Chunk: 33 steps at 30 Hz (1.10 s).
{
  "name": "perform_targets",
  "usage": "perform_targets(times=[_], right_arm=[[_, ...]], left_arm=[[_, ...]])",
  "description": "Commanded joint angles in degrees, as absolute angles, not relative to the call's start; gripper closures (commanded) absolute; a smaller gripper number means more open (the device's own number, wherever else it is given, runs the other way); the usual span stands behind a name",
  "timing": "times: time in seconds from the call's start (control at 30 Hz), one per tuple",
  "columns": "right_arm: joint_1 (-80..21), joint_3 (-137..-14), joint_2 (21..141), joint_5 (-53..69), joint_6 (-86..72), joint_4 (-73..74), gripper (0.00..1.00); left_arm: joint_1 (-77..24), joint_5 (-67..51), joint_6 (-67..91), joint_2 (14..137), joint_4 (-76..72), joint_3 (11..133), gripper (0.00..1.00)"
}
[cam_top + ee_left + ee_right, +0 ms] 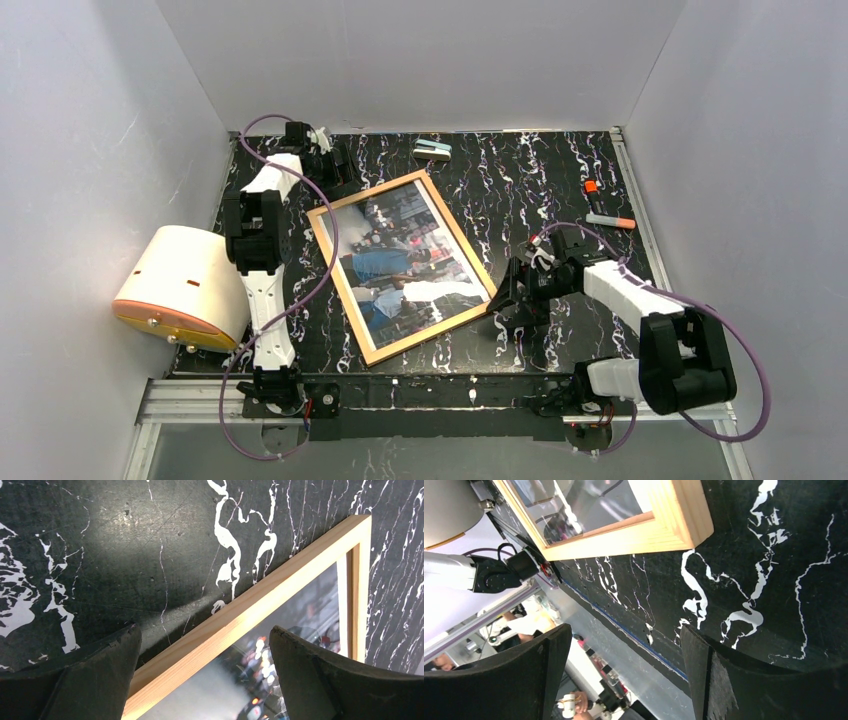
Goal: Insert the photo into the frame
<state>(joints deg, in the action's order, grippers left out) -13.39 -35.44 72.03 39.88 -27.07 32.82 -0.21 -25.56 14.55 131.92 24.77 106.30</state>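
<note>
Left claw [205, 635] spread wide over frame [280, 577] edge; photo [310, 605] inside.

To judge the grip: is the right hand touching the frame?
Apart. The right wrist view shows bare black table between the right hand and the frame corner.

The left arm [262, 250] runs up the left side of the overhead view, folds at the elbow and reaches to the upper left. There the left gripper [338, 170] points down, its jaws spread wide with nothing between them. The right arm [630, 290] bends in from the lower right toward the centre, and the right gripper [512, 305] sits low with its jaws wide apart and holds nothing.
</note>
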Motion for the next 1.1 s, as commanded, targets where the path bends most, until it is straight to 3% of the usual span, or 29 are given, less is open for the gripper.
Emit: perform_targets(times=[0.0, 0.5, 0.63, 1.07], right_arm=[[-14.21, -34.85, 76.62, 41.3, -30.52, 27.2, 0.12], [-14.94, -39.28, 87.97, 36.6, -37.76, 14.07, 0.16], [-14.86, -39.84, 88.08, 33.97, -42.65, 10.44, 0.18], [-8.26, -52.87, 96.73, 24.15, -44.81, 11.4, 0.19]], left_arm=[[-0.09, -28.46, 14.84, 129.93, 25.95, 104.18, 0.02], [-0.09, -28.59, 17.91, 123.81, 24.84, 95.64, 0.08], [-0.09, -22.13, 19.43, 121.39, 25.05, 92.11, 0.1], [-0.09, -18.81, 23.43, 112.61, 26.21, 77.76, 0.14]])
